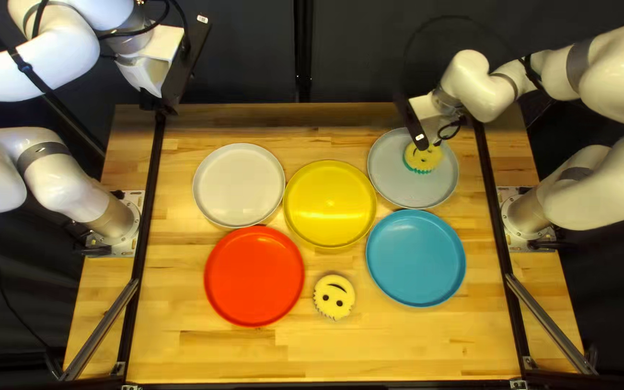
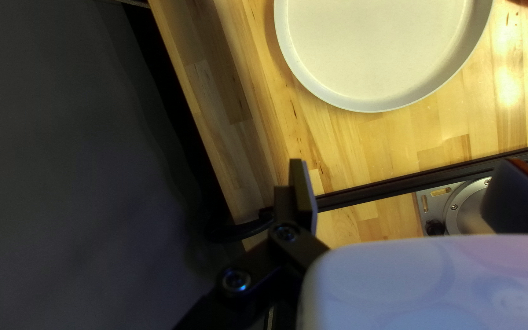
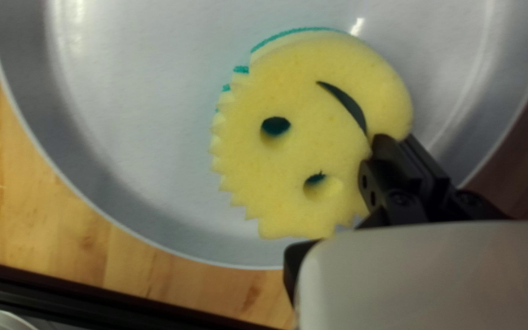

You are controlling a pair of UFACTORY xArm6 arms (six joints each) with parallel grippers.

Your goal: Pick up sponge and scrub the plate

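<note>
Pale wooden tabletop [image 1: 399,347], dark curtain [image 1: 254,50] behind; right gripper [image 1: 435,119] drawn narrow, pinching the toothed sponge [image 1: 419,160] by its edge within the grey plate [image 1: 399,189]; left gripper [image 1: 157,108] spread wide; second sponge [image 1: 334,297] (smile inverted) between red plate [image 1: 254,276] and blue plate [image 1: 416,258]

A white plate [image 1: 239,185], a yellow plate [image 1: 330,204], a red plate [image 1: 254,276] and a blue plate [image 1: 415,258] are laid on the desk [image 1: 413,347]; a loose sponge [image 1: 334,297] is set between the last two.

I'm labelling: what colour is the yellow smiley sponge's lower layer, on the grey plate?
Green lower layer, clearest in right wrist view.
</note>
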